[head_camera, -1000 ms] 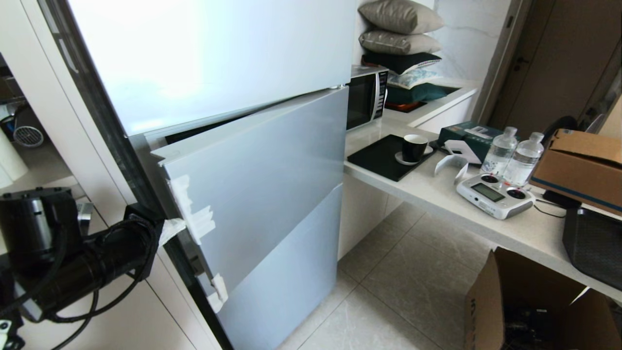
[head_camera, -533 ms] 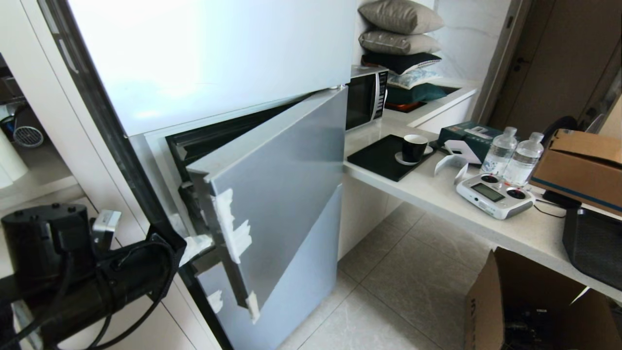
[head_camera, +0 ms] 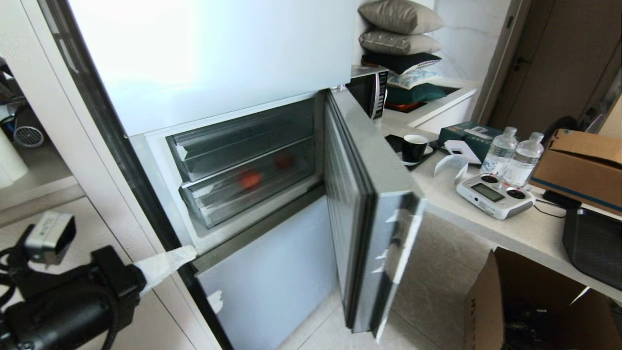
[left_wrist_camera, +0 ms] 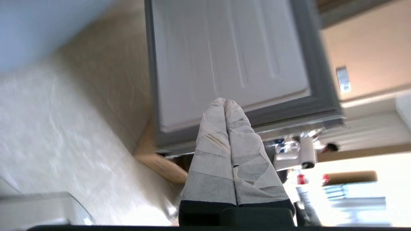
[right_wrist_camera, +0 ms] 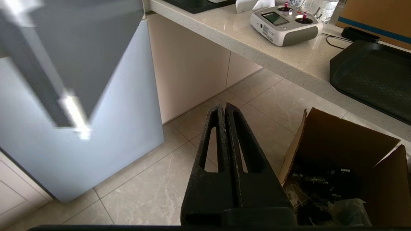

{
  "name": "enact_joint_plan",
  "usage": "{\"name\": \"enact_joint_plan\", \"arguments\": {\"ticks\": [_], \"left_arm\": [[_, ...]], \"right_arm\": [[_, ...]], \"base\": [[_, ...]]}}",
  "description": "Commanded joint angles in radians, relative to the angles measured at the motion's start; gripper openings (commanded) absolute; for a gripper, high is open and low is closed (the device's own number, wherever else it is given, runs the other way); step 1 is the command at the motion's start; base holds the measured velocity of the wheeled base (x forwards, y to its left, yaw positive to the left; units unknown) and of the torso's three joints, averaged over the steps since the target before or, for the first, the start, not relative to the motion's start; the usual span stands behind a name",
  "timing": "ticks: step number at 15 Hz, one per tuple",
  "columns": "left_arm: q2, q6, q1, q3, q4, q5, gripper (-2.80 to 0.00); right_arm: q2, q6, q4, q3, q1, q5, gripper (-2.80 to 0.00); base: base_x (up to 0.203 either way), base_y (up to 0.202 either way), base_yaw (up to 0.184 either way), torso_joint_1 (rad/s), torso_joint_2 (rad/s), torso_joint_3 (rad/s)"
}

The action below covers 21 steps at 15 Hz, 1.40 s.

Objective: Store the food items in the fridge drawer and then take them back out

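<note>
Your fridge door point(head_camera: 369, 233) stands wide open, swung out toward the counter point(head_camera: 515, 228), its edge carrying white tape scraps. Inside the compartment you've got two clear drawers stacked: the upper drawer point(head_camera: 243, 141) at about 12 o'clock of the opening, and the fridge drawer point(head_camera: 252, 189) below it at 6 o'clock, pushed in. Both food items sit inside that lower drawer, seen through its clear front: the orange-red fruit point(head_camera: 250, 179) toward 9 o'clock, the red fruit point(head_camera: 284, 160) toward 2 o'clock of it, well apart from each other.

Your left gripper point(head_camera: 165, 265) is low at 8 o'clock of the head view, its taped fingers point(left_wrist_camera: 221, 128) pressed flat together with nothing between them, the tip just beside the fridge's dark side edge below the open compartment. Your right gripper point(right_wrist_camera: 224, 110) hangs over the tiled floor point(right_wrist_camera: 167, 179) beside a cardboard box point(right_wrist_camera: 340, 150), its black fingers closed on nothing. A remote controller point(head_camera: 493, 194) lies on the counter at 3 o'clock.
</note>
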<state>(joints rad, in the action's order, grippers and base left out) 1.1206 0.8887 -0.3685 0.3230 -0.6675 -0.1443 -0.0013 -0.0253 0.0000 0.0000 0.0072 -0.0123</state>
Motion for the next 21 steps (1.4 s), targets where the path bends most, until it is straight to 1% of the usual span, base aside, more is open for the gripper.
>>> {"name": "enact_joint_plan", "arguments": {"ticks": [1, 2, 3, 6, 7, 8, 9, 10, 11, 13, 14, 15, 16, 17, 19, 21], "left_arm": [[-0.156, -0.083, -0.001, 0.026, 0.031, -0.002, -2.80], [-0.225, -0.174, -0.001, 0.065, 0.096, -0.002, -2.80], [-0.290, -0.269, 0.000, 0.117, 0.195, -0.002, -2.80], [-0.471, -0.545, 0.003, 0.268, 0.630, 0.009, -2.80], [-0.529, -0.639, 0.005, 0.290, 0.742, 0.035, -2.80], [-0.580, -0.713, 0.005, 0.290, 0.815, 0.084, -2.80], [-0.625, -0.767, 0.006, 0.271, 0.856, 0.159, -2.80], [-0.673, -0.805, 0.014, 0.228, 0.876, 0.249, -2.80], [-0.707, -0.820, 0.048, 0.198, 0.884, 0.295, -2.80], [-0.765, -0.848, 0.200, 0.150, 0.889, 0.324, -2.80], [-0.813, -0.885, 0.262, 0.123, 0.889, 0.333, -2.80], [-0.839, -0.915, 0.297, 0.083, 0.882, 0.343, -2.80], [-0.865, -0.932, 0.319, 0.034, 0.878, 0.339, -2.80], [-0.869, -0.946, 0.325, -0.010, 0.876, 0.322, -2.80], [-0.874, -0.985, 0.329, -0.120, 0.874, 0.249, -2.80], [-0.890, -1.005, 0.335, -0.230, 0.877, 0.166, -2.80]], "right_arm": [[0.001, -0.001, 0.000, 0.000, 0.000, -0.001, -2.80], [0.001, -0.001, 0.000, 0.000, 0.000, -0.001, -2.80], [0.001, -0.001, 0.000, 0.000, 0.000, 0.000, -2.80], [0.001, -0.001, 0.000, 0.000, 0.000, 0.000, -2.80], [0.001, -0.001, -0.002, 0.000, 0.000, 0.000, -2.80], [0.001, -0.001, 0.000, 0.000, 0.000, -0.001, -2.80], [0.001, -0.001, -0.001, 0.000, 0.000, 0.000, -2.80], [0.001, -0.001, 0.000, 0.000, 0.000, 0.000, -2.80], [0.001, -0.001, -0.001, 0.000, 0.000, -0.001, -2.80], [0.001, -0.001, 0.000, 0.000, 0.000, 0.000, -2.80], [0.001, -0.001, -0.001, 0.000, 0.000, 0.000, -2.80], [0.001, -0.001, 0.000, 0.000, 0.000, 0.000, -2.80], [0.001, -0.001, -0.001, 0.000, 0.000, 0.000, -2.80], [0.001, -0.001, -0.002, 0.000, 0.000, 0.000, -2.80], [0.001, -0.001, 0.000, 0.000, 0.000, 0.000, -2.80], [0.001, -0.001, -0.001, 0.000, 0.000, 0.000, -2.80]], "base": [[0.000, 0.000, 0.000, 0.000, 0.00, 0.000], [0.000, 0.000, 0.000, 0.000, 0.00, 0.000], [0.000, 0.000, 0.000, 0.000, 0.00, 0.000], [0.000, 0.000, 0.000, 0.000, 0.00, 0.000], [0.000, 0.000, 0.000, 0.000, 0.00, 0.000], [0.000, 0.000, 0.000, 0.000, 0.00, 0.000], [0.000, 0.000, 0.000, 0.000, 0.00, 0.000], [0.000, 0.000, 0.000, 0.000, 0.00, 0.000], [0.000, 0.000, 0.000, 0.000, 0.00, 0.000], [0.000, 0.000, 0.000, 0.000, 0.00, 0.000], [0.000, 0.000, 0.000, 0.000, 0.00, 0.000], [0.000, 0.000, 0.000, 0.000, 0.00, 0.000], [0.000, 0.000, 0.000, 0.000, 0.00, 0.000], [0.000, 0.000, 0.000, 0.000, 0.00, 0.000], [0.000, 0.000, 0.000, 0.000, 0.00, 0.000], [0.000, 0.000, 0.000, 0.000, 0.00, 0.000]]}}
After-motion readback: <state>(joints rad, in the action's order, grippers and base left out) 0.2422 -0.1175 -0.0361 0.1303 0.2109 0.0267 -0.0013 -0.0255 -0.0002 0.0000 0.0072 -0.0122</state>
